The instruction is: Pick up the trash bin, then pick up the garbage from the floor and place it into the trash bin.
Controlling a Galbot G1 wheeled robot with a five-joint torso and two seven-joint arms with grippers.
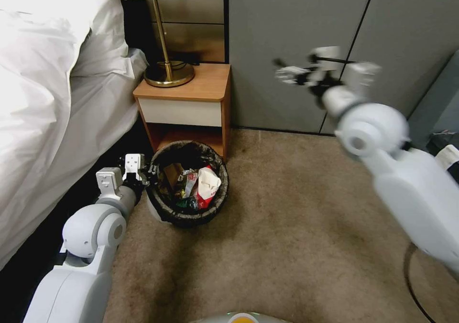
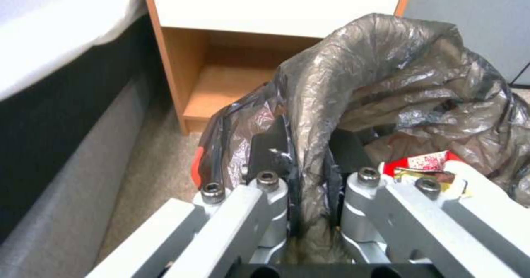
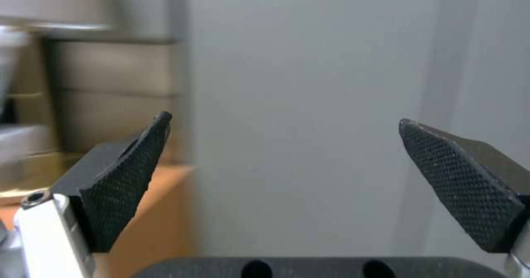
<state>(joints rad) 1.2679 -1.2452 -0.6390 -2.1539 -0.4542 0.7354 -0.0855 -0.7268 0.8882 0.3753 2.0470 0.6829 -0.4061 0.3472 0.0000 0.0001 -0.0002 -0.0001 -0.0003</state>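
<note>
The left gripper (image 1: 143, 174) is clamped on the liner-covered rim of the small round white plastic trash bin (image 1: 189, 189); it's best kept level. The right gripper (image 3: 284, 162) hangs spread wide, raised far right.

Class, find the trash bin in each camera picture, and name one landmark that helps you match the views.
Head view: the trash bin stands on the carpet before the nightstand, with the left hand at its rim.
Left wrist view: its bagged rim is close up, pinched between the hand's fingers.
Right wrist view: not in it.
Shared landmark: the nightstand.
</note>
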